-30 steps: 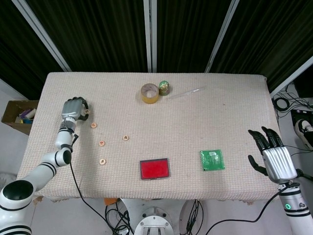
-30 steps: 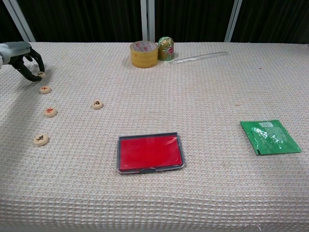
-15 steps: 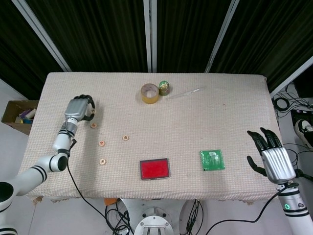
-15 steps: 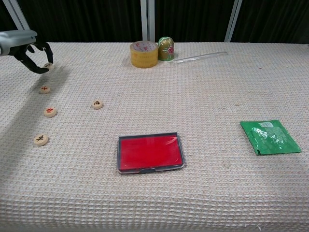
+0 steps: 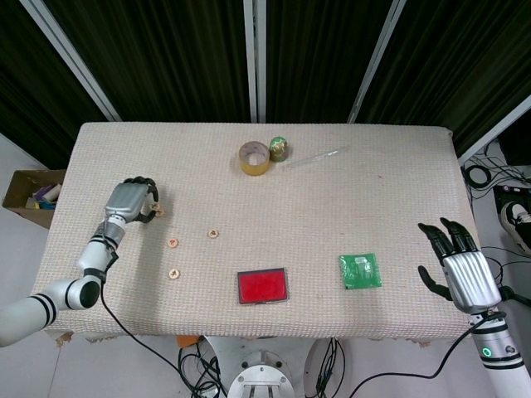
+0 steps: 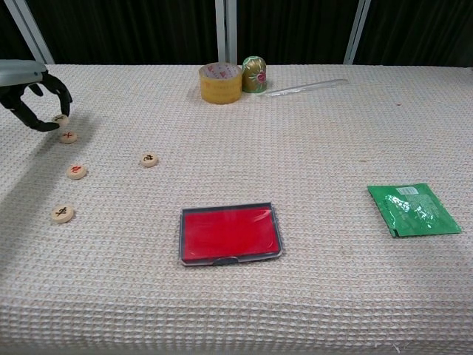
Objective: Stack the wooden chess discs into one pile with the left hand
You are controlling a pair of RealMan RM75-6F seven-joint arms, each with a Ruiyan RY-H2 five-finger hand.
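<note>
My left hand [image 5: 129,201] [image 6: 31,90] is at the table's left side and pinches a wooden chess disc [image 6: 60,119] at its fingertips. The held disc hangs just behind and a little left of another disc [image 6: 68,136] that lies flat on the cloth. Three more discs lie apart on the table: one [image 6: 76,171] [image 5: 172,242], one [image 6: 62,214] [image 5: 174,272] nearest the front, and one [image 6: 149,159] [image 5: 213,233] further right. My right hand [image 5: 459,267] hovers at the table's front right corner, fingers spread, holding nothing.
A red case [image 6: 230,234] lies at front centre and a green packet [image 6: 414,210] to its right. A roll of yellow tape [image 6: 220,82], a small gold-green jar [image 6: 254,74] and a clear ruler [image 6: 307,87] are at the back.
The left hand has carried its disc from further back toward the front, to just behind the nearest lying disc. The right hand has barely moved.
</note>
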